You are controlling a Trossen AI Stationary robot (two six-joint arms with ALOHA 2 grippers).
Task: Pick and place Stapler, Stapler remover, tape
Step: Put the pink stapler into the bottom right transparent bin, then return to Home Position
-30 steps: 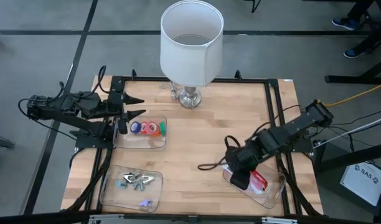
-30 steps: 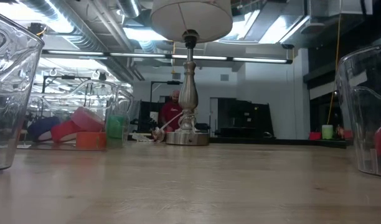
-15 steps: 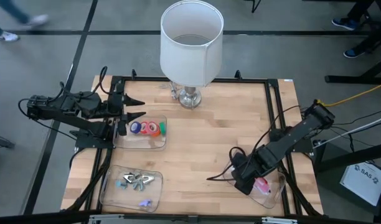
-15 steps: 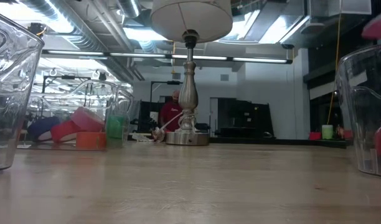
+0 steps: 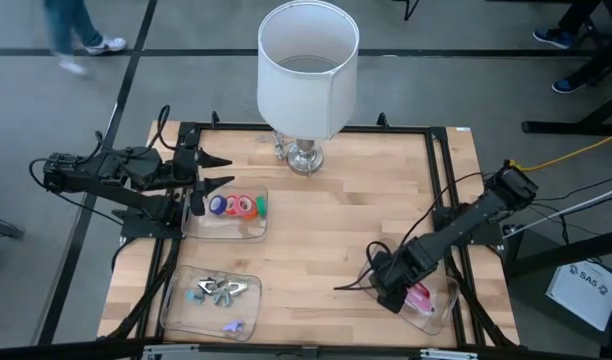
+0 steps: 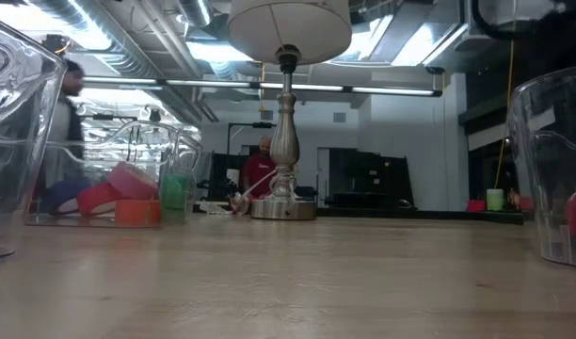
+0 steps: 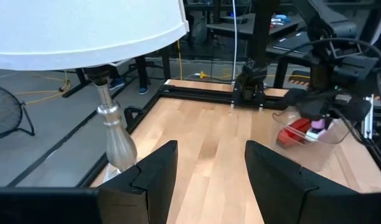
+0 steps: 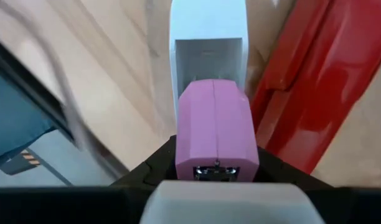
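Observation:
My right gripper (image 5: 396, 288) is at the table's near right, shut on a pink and white stapler (image 8: 216, 134) and pointing steeply down into a clear tray (image 5: 448, 312). A red stapler (image 8: 309, 81) lies in that tray beside it. Several rolls of tape (image 5: 238, 205) sit in a clear tray (image 5: 226, 228) at the left. Stapler removers (image 5: 218, 290) lie in a third tray at the near left. My left gripper (image 5: 226, 172) hangs open and level beside the tape tray, holding nothing. My right gripper pinches the stapler's pink end (image 8: 215, 155) between its two fingers, one on each long side. The fingers come from above, slanting steeply down, and run along the stapler. Its white end (image 8: 206, 25) points down into the tray; whether it touches the tray I cannot tell.
A lamp with a white shade (image 5: 308, 65) stands at the middle of the far edge, its metal base (image 6: 283, 209) on the wood. A black frame (image 5: 441, 160) runs round the tabletop. Bare wood lies between the trays. A person (image 6: 260, 169) shows in the room behind.
My right gripper has come down and toward the table's near edge with the pink stapler, tipping steeper and rolling a little, and now reaches into the near right tray beside the red stapler.

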